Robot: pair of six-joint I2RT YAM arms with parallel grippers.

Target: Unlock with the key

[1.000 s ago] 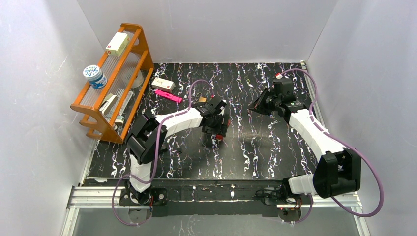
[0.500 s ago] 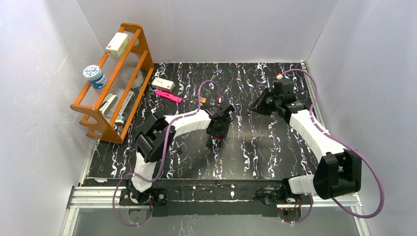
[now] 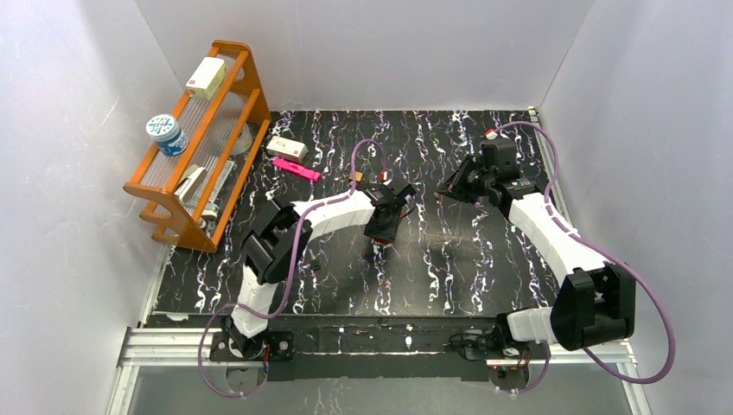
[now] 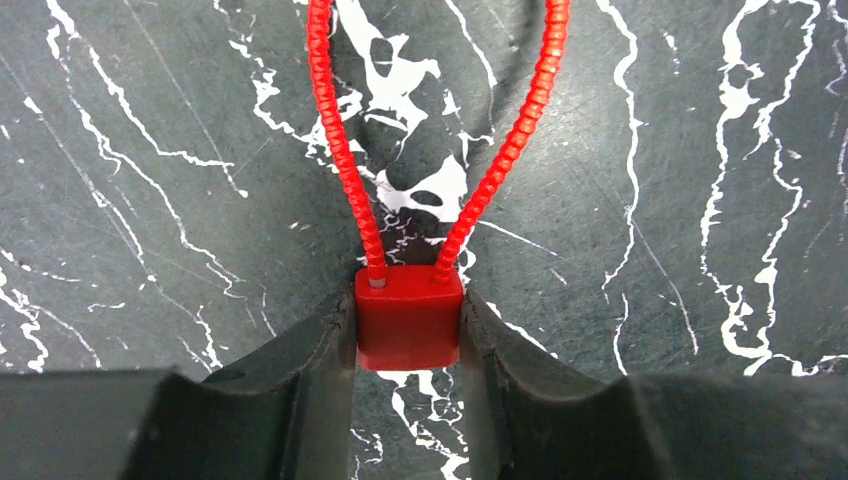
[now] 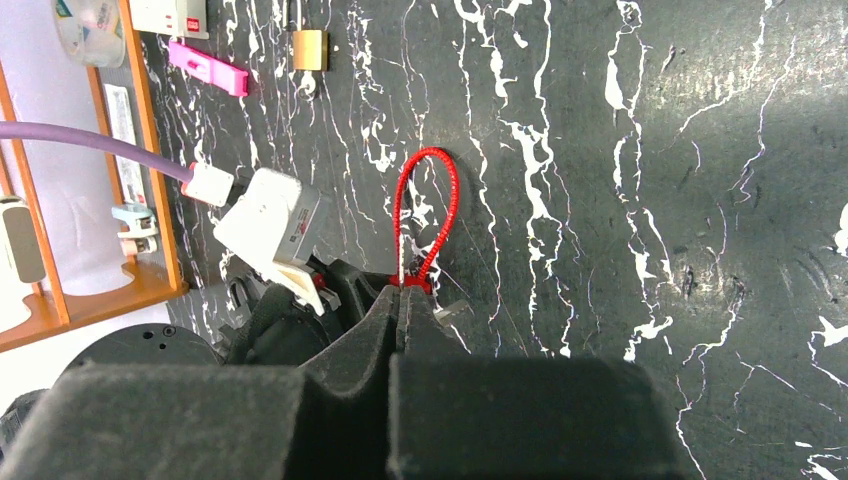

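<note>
A red padlock (image 4: pixel 410 335) with a red ribbed cable loop (image 4: pixel 335 150) lies on the black marbled table. My left gripper (image 4: pixel 408 302) is shut on the lock's body, one finger on each side, with the loop pointing away from it. In the top view the left gripper (image 3: pixel 380 232) sits at the table's middle. My right gripper (image 3: pixel 443 189) hovers to the right of it with its fingers pressed together. A small silver key tip (image 5: pixel 447 311) sticks out beside the right fingertips (image 5: pixel 415 310). The right wrist view shows the cable loop (image 5: pixel 428 215) just beyond its gripper (image 5: pixel 400 295).
A brass padlock (image 3: pixel 355 175) lies behind the left gripper. A pink bar (image 3: pixel 296 169) and a white box (image 3: pixel 287 148) lie at the back left. An orange rack (image 3: pixel 194 147) holding a tin (image 3: pixel 167 134) and boxes stands along the left wall.
The left arm has come down a little and its wrist has turned, its gripper closing on the red lock. The right arm has hardly moved.
</note>
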